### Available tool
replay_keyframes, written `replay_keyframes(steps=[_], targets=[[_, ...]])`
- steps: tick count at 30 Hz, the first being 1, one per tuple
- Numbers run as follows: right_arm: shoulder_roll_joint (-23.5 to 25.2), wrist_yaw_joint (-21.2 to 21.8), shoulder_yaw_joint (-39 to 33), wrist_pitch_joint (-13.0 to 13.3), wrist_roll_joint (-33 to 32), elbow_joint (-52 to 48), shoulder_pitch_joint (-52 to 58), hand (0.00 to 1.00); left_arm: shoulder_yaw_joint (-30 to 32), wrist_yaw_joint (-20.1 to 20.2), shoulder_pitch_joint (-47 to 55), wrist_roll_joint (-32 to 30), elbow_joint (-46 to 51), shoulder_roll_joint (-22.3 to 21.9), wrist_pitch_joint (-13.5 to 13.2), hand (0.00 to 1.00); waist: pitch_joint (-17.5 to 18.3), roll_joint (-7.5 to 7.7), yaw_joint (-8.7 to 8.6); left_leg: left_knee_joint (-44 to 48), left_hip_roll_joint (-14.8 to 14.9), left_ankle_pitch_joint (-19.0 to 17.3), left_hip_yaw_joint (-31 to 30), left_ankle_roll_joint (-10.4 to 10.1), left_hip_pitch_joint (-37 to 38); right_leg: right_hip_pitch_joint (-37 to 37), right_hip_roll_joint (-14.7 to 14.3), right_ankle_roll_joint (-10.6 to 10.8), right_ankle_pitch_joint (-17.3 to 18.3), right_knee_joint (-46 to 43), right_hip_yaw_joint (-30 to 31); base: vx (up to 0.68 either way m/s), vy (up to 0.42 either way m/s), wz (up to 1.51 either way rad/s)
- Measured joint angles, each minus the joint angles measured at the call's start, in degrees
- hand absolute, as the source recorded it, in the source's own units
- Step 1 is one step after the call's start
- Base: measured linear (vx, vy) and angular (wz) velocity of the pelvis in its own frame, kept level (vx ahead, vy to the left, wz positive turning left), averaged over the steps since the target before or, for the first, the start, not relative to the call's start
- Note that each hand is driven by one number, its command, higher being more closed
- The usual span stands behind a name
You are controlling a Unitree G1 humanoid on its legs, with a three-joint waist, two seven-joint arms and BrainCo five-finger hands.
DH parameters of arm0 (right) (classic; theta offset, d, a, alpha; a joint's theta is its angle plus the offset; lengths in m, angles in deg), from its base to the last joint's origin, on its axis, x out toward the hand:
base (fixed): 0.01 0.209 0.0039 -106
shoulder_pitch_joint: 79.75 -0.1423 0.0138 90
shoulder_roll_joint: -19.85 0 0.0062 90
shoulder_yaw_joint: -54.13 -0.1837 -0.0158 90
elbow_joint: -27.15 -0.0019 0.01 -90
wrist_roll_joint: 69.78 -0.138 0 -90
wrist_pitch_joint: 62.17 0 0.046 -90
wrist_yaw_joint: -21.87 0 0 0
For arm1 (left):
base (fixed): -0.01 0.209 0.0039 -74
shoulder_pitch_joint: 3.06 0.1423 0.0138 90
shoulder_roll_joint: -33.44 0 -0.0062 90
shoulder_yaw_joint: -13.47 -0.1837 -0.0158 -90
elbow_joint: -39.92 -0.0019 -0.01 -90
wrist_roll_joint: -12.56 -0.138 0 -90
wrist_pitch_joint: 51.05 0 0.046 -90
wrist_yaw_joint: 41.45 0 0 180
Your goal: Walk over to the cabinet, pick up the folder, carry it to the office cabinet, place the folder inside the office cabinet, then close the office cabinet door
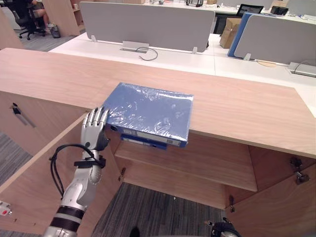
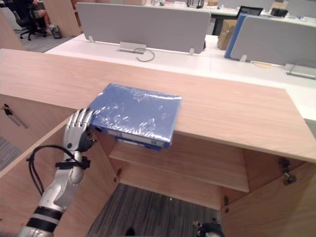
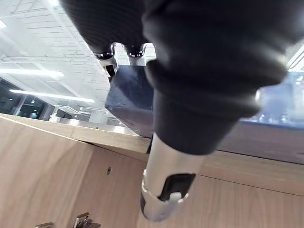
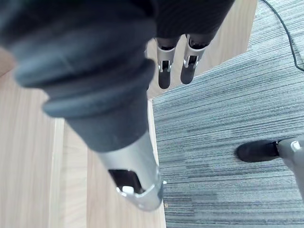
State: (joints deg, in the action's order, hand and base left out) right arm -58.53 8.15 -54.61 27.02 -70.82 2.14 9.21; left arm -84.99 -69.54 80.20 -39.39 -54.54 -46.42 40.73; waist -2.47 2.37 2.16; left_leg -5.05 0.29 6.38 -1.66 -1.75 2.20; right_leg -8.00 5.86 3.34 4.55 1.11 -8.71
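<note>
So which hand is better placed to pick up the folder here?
Left. The left hand is raised, fingers at a corner of the blue folder; the right hand hangs low over the carpet.

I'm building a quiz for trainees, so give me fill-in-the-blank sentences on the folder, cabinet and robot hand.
The folder is ___ in colour.
It lies on ___ of the cabinet, overhanging the front edge.
The robot's ___ hand touches its side.
The cabinet door by that hand stands ___.
Missing: blue; top; left; open.
</note>
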Motion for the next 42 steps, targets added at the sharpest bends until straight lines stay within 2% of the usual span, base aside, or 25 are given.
replay_keyframes(steps=[7,8,16,21,30,36,39,42], targets=[[-0.02,0.18,0.0,-0.19,0.01,0.09,-0.43,0.0,-0.99,0.38,-1.83,0.01,-1.84,0.04,0.01,0.0,0.17,-0.26,-1.04,0.01,-0.01,-0.18,0.24,-0.05,0.15,-0.3,-0.01,-0.14,-0.12,0.47,0.19,0.0,0.001,-0.01],[-0.03,0.19,-0.01,-0.19,0.01,0.09,-0.5,0.0,-1.38,0.43,-2.16,0.02,-1.84,0.06,-0.01,1.0,0.17,-0.26,-1.07,0.01,0.0,-0.24,0.4,-0.05,0.26,-0.35,0.0,-0.15,-0.12,0.49,0.34,0.0,0.005,-0.06],[-0.08,0.23,-0.01,-0.25,0.04,0.55,-0.49,0.0,-3.61,0.21,-6.35,0.56,-1.82,0.66,-0.21,1.0,0.43,-0.32,-1.74,0.02,-0.04,-0.72,1.09,0.04,1.01,-0.85,0.09,-0.15,-0.13,0.83,1.05,0.0,0.004,-0.05],[-0.09,0.23,-0.19,-0.51,0.05,0.9,-0.52,0.0,-5.51,-0.49,-8.09,0.7,-1.7,0.66,-1.66,1.0,0.76,-0.31,-2.25,0.03,-0.06,-0.76,1.11,0.06,1.02,-0.98,0.08,-0.16,-0.22,1.02,1.05,0.0,0.0,0.0],[-0.29,0.23,-0.23,-0.8,0.03,1.1,-0.51,0.0,-5.94,-0.53,-8.59,0.7,-1.86,0.62,-1.6,1.0,1.17,-0.36,-2.93,0.02,-0.05,-0.96,1.59,0.15,1.63,-1.41,0.13,-0.29,-0.55,1.5,1.38,-0.01,0.007,-0.03],[-0.65,0.24,-0.23,-1.33,0.03,1.11,-0.5,0.0,-6.23,-0.67,-11.1,0.25,-5.58,-0.03,-1.52,1.0,1.19,-0.37,-3.08,0.01,-0.05,-1.03,1.7,0.12,1.85,-1.58,0.16,-0.27,-0.55,1.54,1.47,0.0,0.002,-0.01],[-0.78,0.23,-0.21,-1.34,0.02,1.7,-0.41,0.0,-6.18,-0.46,-9.03,0.4,-1.08,-2.83,-0.3,1.0,1.19,-0.37,-3.14,0.02,-0.07,-1.15,1.72,0.12,1.81,-1.56,0.19,-0.26,-0.55,1.59,1.52,0.0,0.0,0.0],[-0.85,0.19,-0.23,-1.46,0.02,2.36,0.18,0.0,-7.62,-0.06,-2.61,1.02,9.29,-6.17,-0.5,1.0,1.17,-0.39,-3.04,0.03,-0.07,-1.44,1.92,0.16,1.78,-1.56,0.18,-0.25,-0.54,1.59,1.72,0.0,0.0,-0.01]])
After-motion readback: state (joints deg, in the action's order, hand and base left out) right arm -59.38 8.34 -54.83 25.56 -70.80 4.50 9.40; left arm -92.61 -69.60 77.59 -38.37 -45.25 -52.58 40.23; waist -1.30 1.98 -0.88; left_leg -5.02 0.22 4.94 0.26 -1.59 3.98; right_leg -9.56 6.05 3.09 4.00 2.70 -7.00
